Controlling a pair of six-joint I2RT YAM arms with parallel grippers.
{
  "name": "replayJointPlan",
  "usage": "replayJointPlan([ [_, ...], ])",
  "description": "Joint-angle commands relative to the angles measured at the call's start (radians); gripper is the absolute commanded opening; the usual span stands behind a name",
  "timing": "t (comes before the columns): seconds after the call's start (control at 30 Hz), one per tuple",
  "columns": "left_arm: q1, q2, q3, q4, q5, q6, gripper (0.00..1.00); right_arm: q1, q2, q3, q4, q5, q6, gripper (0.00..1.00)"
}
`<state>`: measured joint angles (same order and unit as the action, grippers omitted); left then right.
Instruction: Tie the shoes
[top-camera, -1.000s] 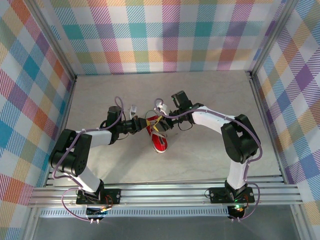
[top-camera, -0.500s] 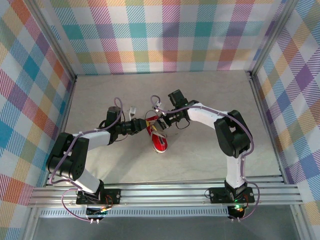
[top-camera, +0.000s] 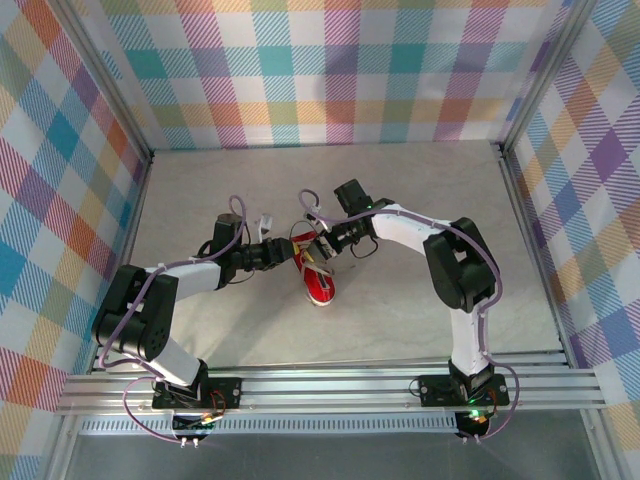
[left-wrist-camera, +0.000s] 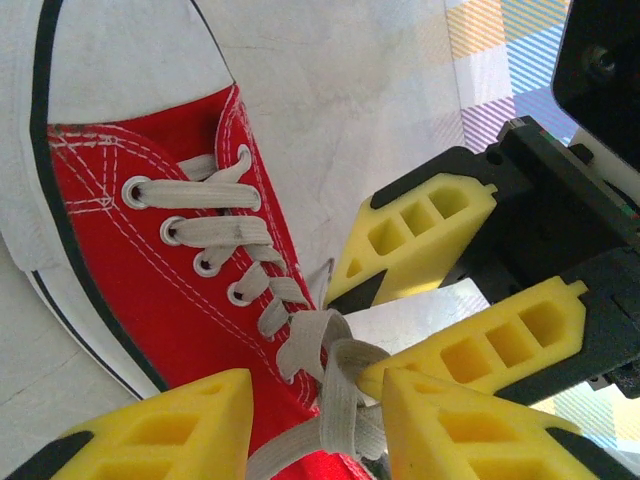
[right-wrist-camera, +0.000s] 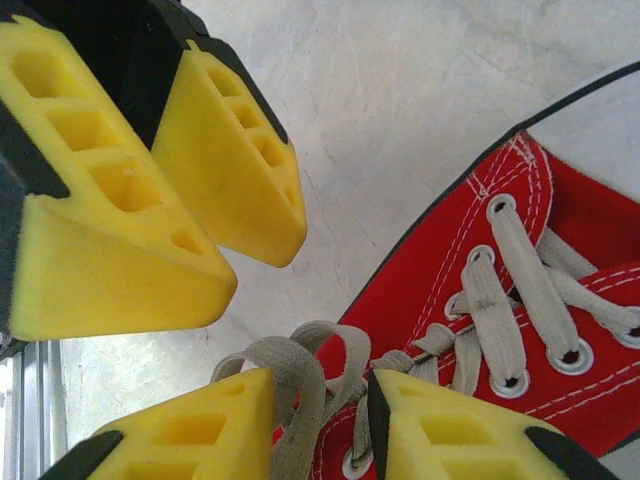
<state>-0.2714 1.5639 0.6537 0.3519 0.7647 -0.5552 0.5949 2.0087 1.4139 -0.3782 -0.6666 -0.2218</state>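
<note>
The red sneaker lies central on the worktop. Left fingers and right fingers both stand parted astride its laces. Close each squarely on one strand before pulling, I'd judge.

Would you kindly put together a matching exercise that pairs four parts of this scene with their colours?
Things:
1. toe cap
2. canvas upper
3. laces
4. gripper fingers

Colours:
a. yellow
b. red
c. white
d. greyish-beige

Pairs: 1-c, 2-b, 3-d, 4-a.
</note>
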Motion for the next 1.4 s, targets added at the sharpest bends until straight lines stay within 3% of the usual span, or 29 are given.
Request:
replayJointPlan([
  [0.0, 0.008, -0.021, 0.031, -0.037, -0.002, 0.031, 0.41, -0.006, 0.002, 0.028, -0.019, -0.040, -0.007, 0.24],
  [0.23, 0.006, 0.014, 0.042, 0.016, 0.029, -0.015, 0.44, -0.006, -0.044, -0.029, 0.054, -0.051, -0.025, 0.18],
  [0.7, -0.027, 0.139, 0.071, 0.144, 0.085, -0.094, 0.41, -0.006, -0.064, -0.058, 0.086, -0.057, -0.039, 0.17],
  [0.87, -0.034, 0.170, 0.066, 0.219, 0.108, -0.146, 0.32, -0.006, -0.068, -0.061, 0.093, -0.055, -0.039, 0.16],
  [0.97, -0.033, 0.174, 0.063, 0.238, 0.115, -0.158, 0.16, -0.006, -0.072, -0.064, 0.094, -0.047, -0.036, 0.17],
  [1.07, -0.032, 0.159, 0.064, 0.217, 0.105, -0.143, 0.00, -0.008, -0.095, -0.071, 0.088, -0.015, -0.039, 0.29],
  [1.37, -0.031, 0.060, 0.109, -0.001, 0.046, -0.003, 0.00, -0.105, -0.259, -0.210, 0.080, -0.001, -0.022, 0.47],
])
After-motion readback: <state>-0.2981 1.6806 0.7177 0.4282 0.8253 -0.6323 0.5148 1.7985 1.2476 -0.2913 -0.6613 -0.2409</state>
